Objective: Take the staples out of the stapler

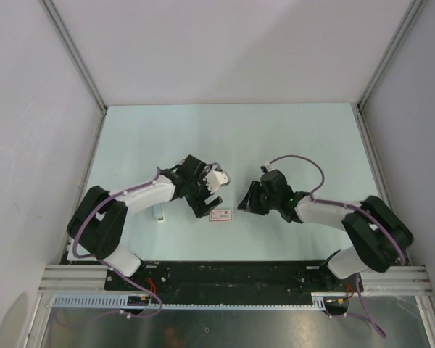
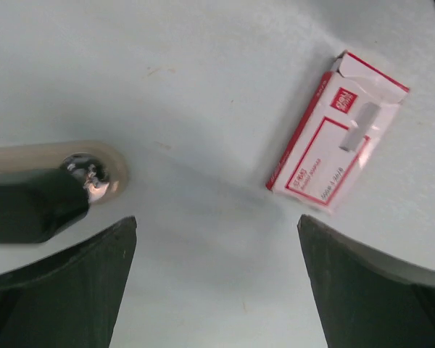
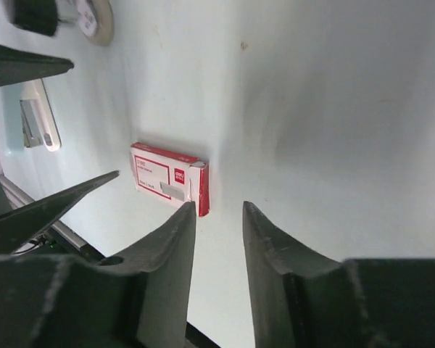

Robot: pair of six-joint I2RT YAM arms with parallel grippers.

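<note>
**Left wrist view.** The left gripper is shown with its dark fingers spread wide over the pale table, nothing held between them. A red-and-white staple box is laid flat beyond the right finger, one end flap open. At left, a pale rounded object bearing a shiny stud, perhaps stapler hardware, is partly covered.

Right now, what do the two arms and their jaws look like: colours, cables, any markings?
Both the left arm and the right arm have black joints and a white forearm link. A purple cable loops along each. The right arm's wrist shows a small green light. The jaws are dark, smooth, tapering wedges. No markings are readable.
</note>
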